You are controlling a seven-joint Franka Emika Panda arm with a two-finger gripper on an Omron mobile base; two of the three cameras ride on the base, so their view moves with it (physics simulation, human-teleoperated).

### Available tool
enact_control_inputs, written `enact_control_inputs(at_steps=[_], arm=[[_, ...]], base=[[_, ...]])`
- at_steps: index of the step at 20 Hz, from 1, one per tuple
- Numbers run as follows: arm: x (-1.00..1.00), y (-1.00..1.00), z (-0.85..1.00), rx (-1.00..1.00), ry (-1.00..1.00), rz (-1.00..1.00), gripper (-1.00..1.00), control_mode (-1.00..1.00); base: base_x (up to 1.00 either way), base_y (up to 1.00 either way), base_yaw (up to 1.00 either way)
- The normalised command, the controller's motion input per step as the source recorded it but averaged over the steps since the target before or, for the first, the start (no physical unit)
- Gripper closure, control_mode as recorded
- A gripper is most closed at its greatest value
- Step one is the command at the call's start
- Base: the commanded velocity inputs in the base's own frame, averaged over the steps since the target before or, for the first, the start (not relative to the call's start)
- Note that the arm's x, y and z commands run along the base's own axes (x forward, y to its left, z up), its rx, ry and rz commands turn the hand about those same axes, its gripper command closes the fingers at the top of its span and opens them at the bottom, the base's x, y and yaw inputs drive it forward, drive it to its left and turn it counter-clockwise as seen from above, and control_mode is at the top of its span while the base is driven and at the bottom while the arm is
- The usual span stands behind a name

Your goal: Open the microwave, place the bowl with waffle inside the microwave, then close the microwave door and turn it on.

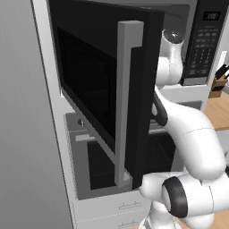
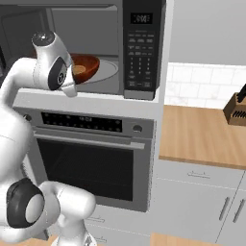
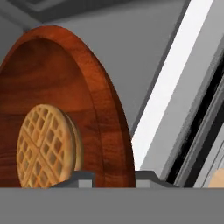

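The microwave [image 2: 96,48] sits built in above the steel oven [image 2: 91,158], its grey cavity laid open in my right base view, with the black keypad panel [image 2: 141,48] to the right of the opening. The microwave door [image 1: 107,85] stands swung wide toward my left, its dark window and long vertical silver handle [image 1: 126,98] filling much of the left base view. My white arm [image 2: 29,81] bends up from below and reaches into the cavity.

To the right, a wooden counter [image 2: 202,134] runs under white wall tiles, and a knife block [image 2: 237,109] stands on it near the far edge of the picture.

The bowl with waffle [image 3: 65,118] is inside the microwave, over the pale round turntable [image 2: 108,69]. In my hand view the reddish-brown rim rises steeply right in front of me, with the round tan waffle [image 3: 46,146] lying against its inner face.

My gripper [image 3: 114,178] is pinching the rim of the bowl: one dark tip sits inside the rim beside the waffle, the other outside it.
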Motion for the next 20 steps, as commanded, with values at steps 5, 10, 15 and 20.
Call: enact_control_inputs(at_steps=[5,10,15,20], arm=[[1.00,0.22,-0.01,0.00,0.09,-0.09,1.00,-1.00],[0.65,0.13,-0.28,0.00,0.03,0.01,-1.00,-1.00],[-0.05,0.11,-0.12,0.00,-0.02,0.03,-1.00,-1.00],[-0.95,-0.03,0.16,-0.02,-0.37,0.06,-1.00,-1.00]], base=[[0.00,0.00,0.00],[0.00,0.00,0.00],[0.00,0.00,0.00],[0.00,0.00,0.00]])
